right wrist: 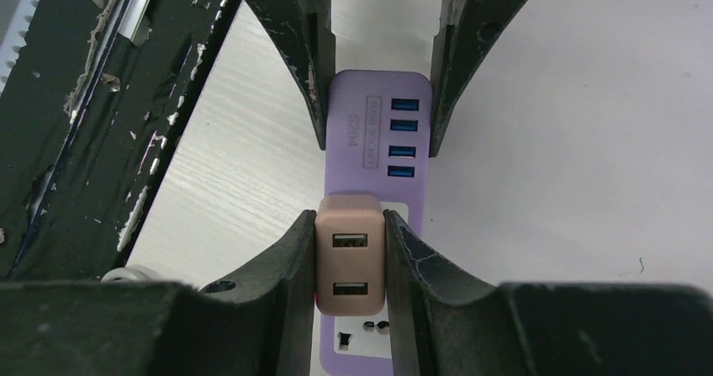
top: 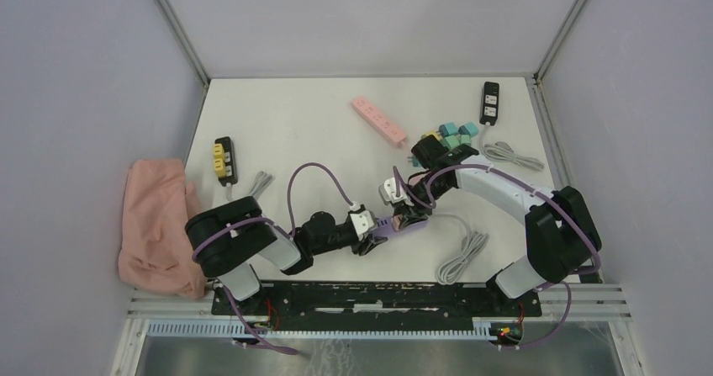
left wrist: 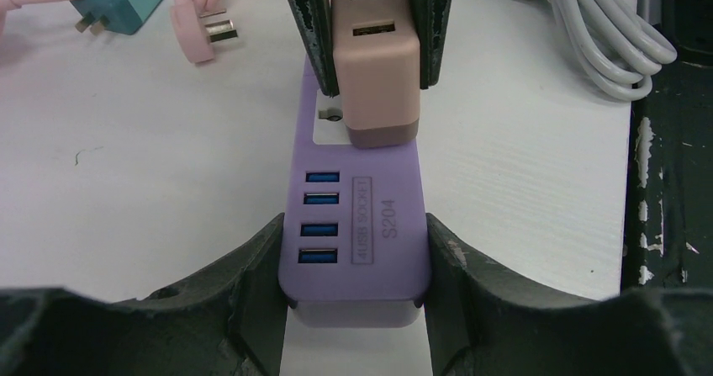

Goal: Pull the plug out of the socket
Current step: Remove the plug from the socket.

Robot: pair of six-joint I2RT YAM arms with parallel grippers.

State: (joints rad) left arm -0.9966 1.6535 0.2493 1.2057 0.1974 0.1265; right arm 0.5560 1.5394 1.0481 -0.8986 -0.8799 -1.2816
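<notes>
White table (top: 294,132): pink power strip (top: 379,121), black-yellow strip (top: 224,159) left, black strip (top: 489,103) far right, teal plugs (top: 454,134), grey cable coil (top: 462,256), purple socket (top: 395,222) centre.

Plug (left wrist: 375,60) atop socket strip (left wrist: 361,233) on table (left wrist: 126,191)

In the top view, the left arm (top: 244,241) at lower left is built of bulky black housings with white links near its base. The right arm (top: 492,182) at right is made of a long curved white link and black joint housings. Purple cables (top: 313,169) are run along both. In the wrist views, the left gripper (left wrist: 355,258) and right gripper (right wrist: 349,235) are seen with thick black fingers (right wrist: 269,283), scuffed pale along the inner edges.
</notes>
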